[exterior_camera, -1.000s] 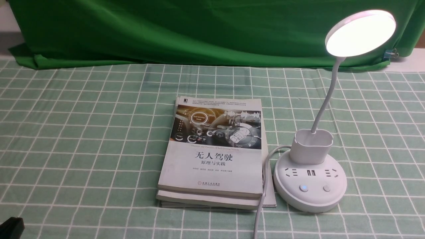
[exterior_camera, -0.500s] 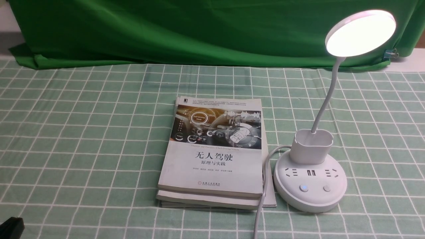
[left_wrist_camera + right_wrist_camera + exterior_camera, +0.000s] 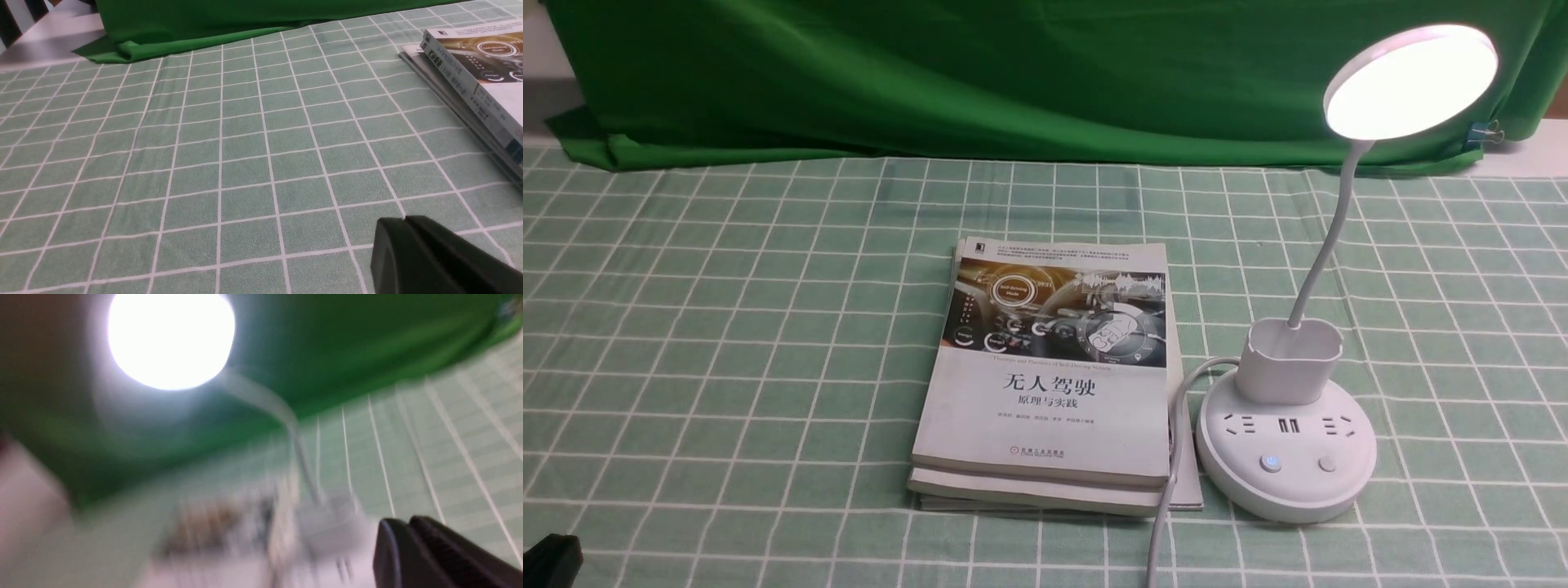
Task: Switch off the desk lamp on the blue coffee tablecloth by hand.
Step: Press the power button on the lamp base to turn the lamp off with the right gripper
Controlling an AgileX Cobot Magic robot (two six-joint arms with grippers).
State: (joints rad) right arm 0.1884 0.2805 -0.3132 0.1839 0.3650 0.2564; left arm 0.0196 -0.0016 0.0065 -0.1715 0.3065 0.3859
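Checked cloth (image 3: 727,327) is being lit by the lamp (image 3: 1290,359), just beside the books (image 3: 1045,392). Left tool (image 3: 404,222) and right tool (image 3: 408,522) are being held clenched, empty.

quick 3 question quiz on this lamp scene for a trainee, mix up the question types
1. True or false: the desk lamp is lit.
2. In the front view, what lies just to the left of the lamp's base? A) a stack of books B) a mug C) a keyboard
3. How many round buttons show on the top of the base?

Key: 1 true; 2 A; 3 two
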